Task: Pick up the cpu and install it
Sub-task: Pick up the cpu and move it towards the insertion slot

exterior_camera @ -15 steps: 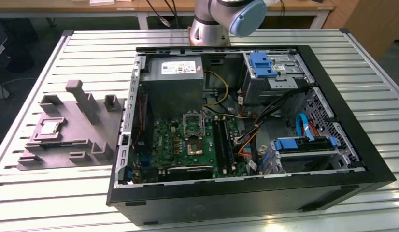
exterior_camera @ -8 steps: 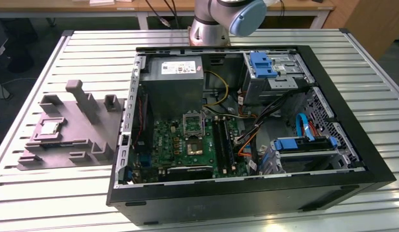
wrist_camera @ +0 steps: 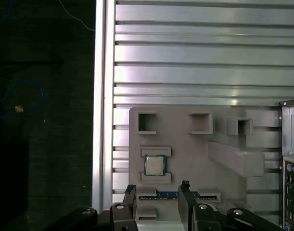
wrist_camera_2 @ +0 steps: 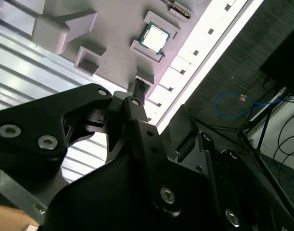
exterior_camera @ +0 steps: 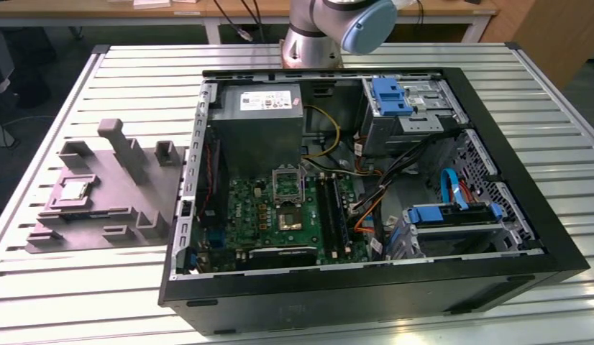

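One cpu (wrist_camera: 155, 165) lies on the fixture (wrist_camera: 185, 159) — apart from the spread gripper (wrist_camera: 157, 192).

Slatted metal table (exterior_camera: 76, 287) carried everything. Open black computer case (exterior_camera: 527, 237) lay on its side at centre of the exterior view. Grey plastic fixture (exterior_camera: 124, 180) with upright blocks sat just beside it at 9 o'clock. Inside the case: grey power supply (exterior_camera: 262, 118) at 11 o'clock, green board (exterior_camera: 259, 215) at 7 o'clock, blue drive caddy (exterior_camera: 390, 95) at 1 o'clock, second blue caddy (exterior_camera: 451, 213) at 4 o'clock, black cable bundle (exterior_camera: 412, 158) between the caddies. Wooden desk (exterior_camera: 182, 8) stood at 12 o'clock behind the table. In the first wrist view a fixture slot held a thin blue-green strip (wrist_camera: 168, 195), possibly a memory stick. A blue cord (wrist_camera: 21, 96) looped on the dark floor.
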Controlling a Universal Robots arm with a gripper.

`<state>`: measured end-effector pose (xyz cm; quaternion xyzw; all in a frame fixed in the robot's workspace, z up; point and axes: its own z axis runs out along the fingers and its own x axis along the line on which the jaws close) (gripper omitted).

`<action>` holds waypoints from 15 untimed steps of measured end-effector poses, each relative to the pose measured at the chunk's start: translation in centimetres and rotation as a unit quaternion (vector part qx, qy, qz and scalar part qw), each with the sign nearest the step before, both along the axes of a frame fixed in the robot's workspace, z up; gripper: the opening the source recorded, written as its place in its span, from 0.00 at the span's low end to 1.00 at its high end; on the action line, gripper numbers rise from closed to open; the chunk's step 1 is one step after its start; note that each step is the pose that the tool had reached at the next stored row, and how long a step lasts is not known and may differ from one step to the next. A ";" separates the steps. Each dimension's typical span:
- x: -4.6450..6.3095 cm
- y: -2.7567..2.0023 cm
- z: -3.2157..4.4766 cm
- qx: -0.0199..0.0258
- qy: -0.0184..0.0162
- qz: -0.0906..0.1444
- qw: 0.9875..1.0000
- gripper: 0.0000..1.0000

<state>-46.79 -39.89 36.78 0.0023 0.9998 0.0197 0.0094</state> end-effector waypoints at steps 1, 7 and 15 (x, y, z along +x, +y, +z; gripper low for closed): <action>0.0 0.00 -0.18 0.000 0.000 0.000 1.000 0.48; 0.0 -0.01 -0.44 0.000 0.000 0.000 1.000 0.49; 0.0 -0.01 -0.63 0.000 0.000 0.000 1.000 0.55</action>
